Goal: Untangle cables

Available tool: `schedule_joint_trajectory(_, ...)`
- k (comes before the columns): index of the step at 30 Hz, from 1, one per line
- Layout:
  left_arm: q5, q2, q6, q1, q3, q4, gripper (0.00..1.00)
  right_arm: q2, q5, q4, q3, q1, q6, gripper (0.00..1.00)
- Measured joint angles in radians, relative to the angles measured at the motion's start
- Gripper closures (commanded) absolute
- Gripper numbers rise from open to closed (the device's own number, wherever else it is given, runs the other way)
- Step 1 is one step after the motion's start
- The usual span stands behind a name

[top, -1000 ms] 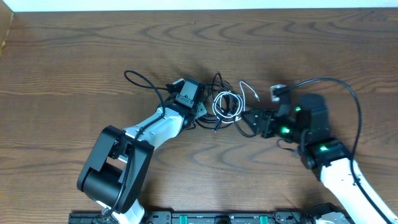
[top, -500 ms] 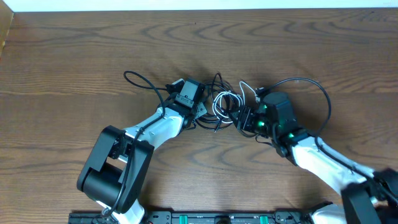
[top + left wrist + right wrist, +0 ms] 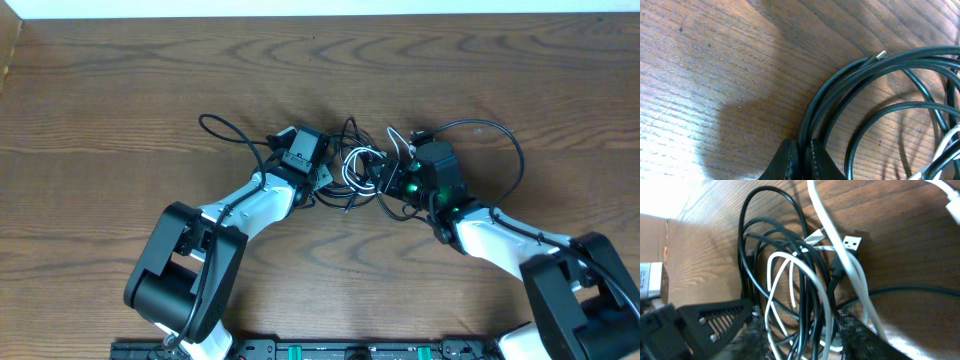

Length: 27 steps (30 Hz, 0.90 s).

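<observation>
- Overhead view: the tangle of cables (image 3: 362,168) is found mid-table, between the left gripper (image 3: 327,178) and the right gripper (image 3: 386,182). It is coiled in loops, so no single long axis can be given.
- In the left wrist view, black cables (image 3: 822,97) are swept up and rightward in an arc. A metal plug tip (image 3: 881,54) is pointed up and to the right.
- In the right wrist view, the white cable (image 3: 812,197) is looped lengthwise away from the fingers (image 3: 715,322). A white USB plug (image 3: 852,243) is laid just right of the loops.
- The table (image 3: 120,80) is shown as brown wood grain, and a pale strip (image 3: 300,8) is seen past its far edge.
- The left gripper is clenched on black cables.
- The right gripper's jaws are held partly apart around the tangle; whether it is squeezed cannot be told.
</observation>
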Motion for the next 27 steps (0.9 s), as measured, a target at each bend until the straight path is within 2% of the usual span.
schedule_joint_trajectory(1, 0.0, 0.0, 0.0, 0.0, 0.0, 0.0, 0.92, 0.013, 0.0, 0.014, 0.001, 0.0, 0.007, 0.69)
schedule_joint_trajectory(4, 0.0, 0.0, 0.0, 0.0, 0.0, -0.001, 0.92, 0.035, 0.0, 0.026, 0.001, 0.0, 0.017, 0.99)
schedule_joint_trajectory(8, 0.0, 0.0, 0.0, 0.0, 0.0, -0.002, 0.92, 0.04, -0.024, 0.064, 0.002, -0.004, 0.012, 0.99)
schedule_joint_trajectory(11, -0.003, -0.001, 0.0, 0.0, 0.0, -0.004, 0.92, 0.039, -0.084, 0.155, 0.001, -0.008, 0.012, 0.99)
schedule_joint_trajectory(20, -0.008, -0.002, -0.003, 0.0, 0.0, -0.007, 0.92, -0.018, -0.52, 0.652, 0.008, -0.093, -0.04, 0.99)
schedule_joint_trajectory(27, -0.008, -0.002, -0.004, 0.0, 0.0, -0.007, 0.92, -0.028, -0.75, 0.83, 0.008, -0.23, -0.002, 0.99)
